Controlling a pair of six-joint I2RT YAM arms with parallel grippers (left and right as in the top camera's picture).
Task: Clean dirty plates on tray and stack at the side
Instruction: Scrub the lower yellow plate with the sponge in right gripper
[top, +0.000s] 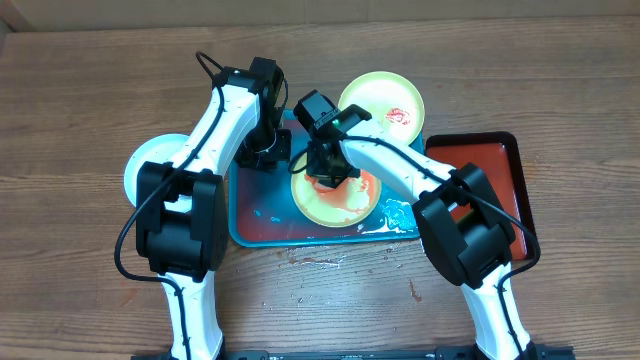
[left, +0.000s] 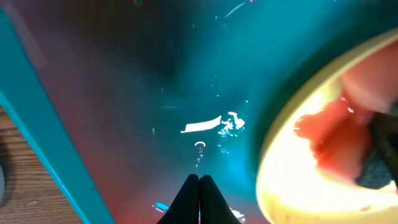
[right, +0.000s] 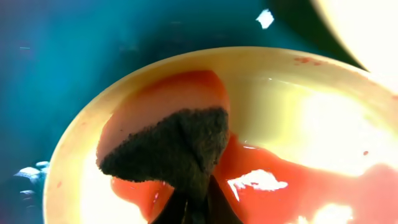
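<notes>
A yellow-green-rimmed plate (top: 335, 203) smeared with red sauce lies in the teal tray (top: 262, 218). My right gripper (top: 328, 176) is shut on a dark sponge (right: 171, 149) pressed onto this plate (right: 298, 118), in the wet sauce. My left gripper (top: 266, 156) is shut and empty, its tips (left: 199, 178) just above the wet tray floor (left: 124, 93) just left of the plate (left: 311, 168). A second yellow-green plate (top: 382, 100) with a little red sauce sits at the tray's back right corner. A light-blue plate (top: 138, 170) lies on the table left of the tray, partly hidden by my left arm.
A smaller dark red-and-black tray (top: 495, 170) lies right of the teal tray. Water and sauce are spilled on the wooden table (top: 330, 262) in front of the tray. The second plate's edge shows in the right wrist view (right: 367, 25).
</notes>
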